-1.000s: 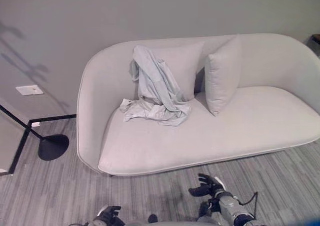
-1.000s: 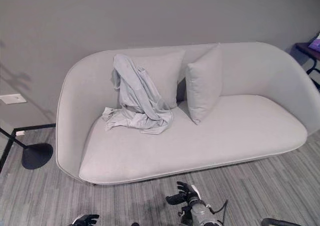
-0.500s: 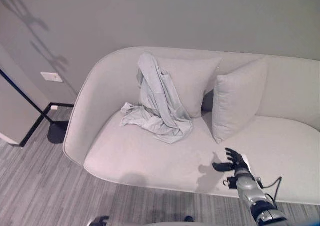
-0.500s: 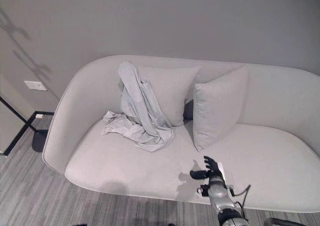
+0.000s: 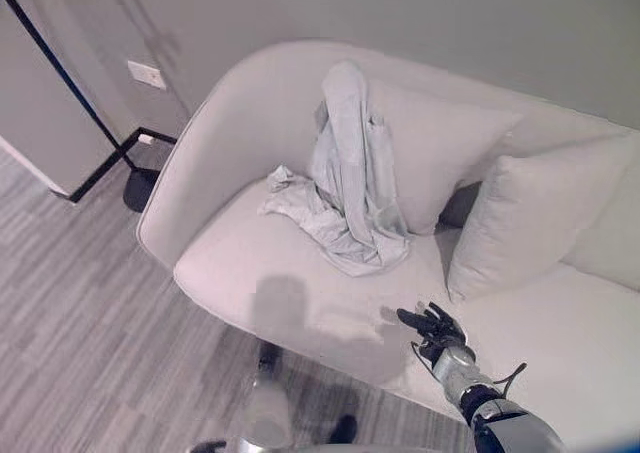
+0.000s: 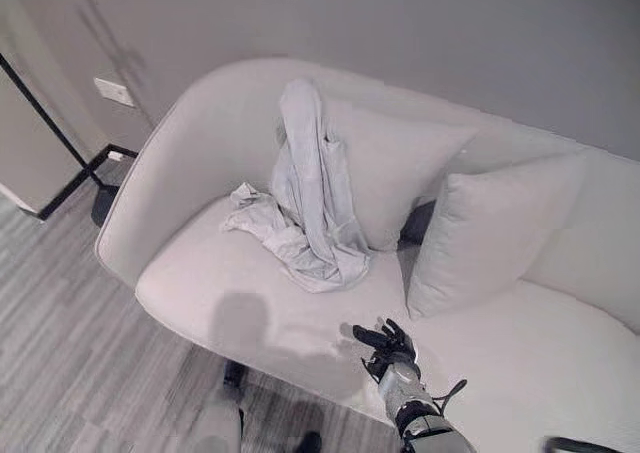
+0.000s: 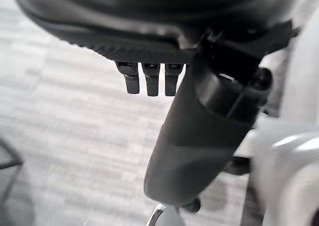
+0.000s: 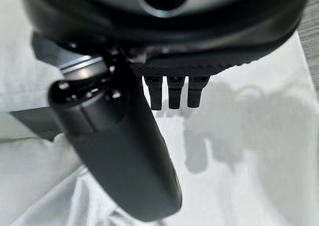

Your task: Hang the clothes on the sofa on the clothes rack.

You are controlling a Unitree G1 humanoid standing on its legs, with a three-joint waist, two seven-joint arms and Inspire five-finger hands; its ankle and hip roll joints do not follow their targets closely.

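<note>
One pale garment (image 5: 350,173) lay draped over the sofa's (image 5: 250,283) left cushion (image 5: 440,153), trailing onto the seat; looked light, limp, best pinched at its top fold; right hand (image 5: 432,326), fingers spread, hovered near, empty.

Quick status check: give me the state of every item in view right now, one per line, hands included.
Garment: crumpled, draped over the back cushion and onto the seat, not held.
Sofa: upright, against the wall.
Back cushion: leaning on the backrest, partly covered by the garment.
Side cushion: propped upright, tilted.
Right hand: open, above the seat, apart from the garment.
Left hand: open, holding nothing, above the floor.
</note>
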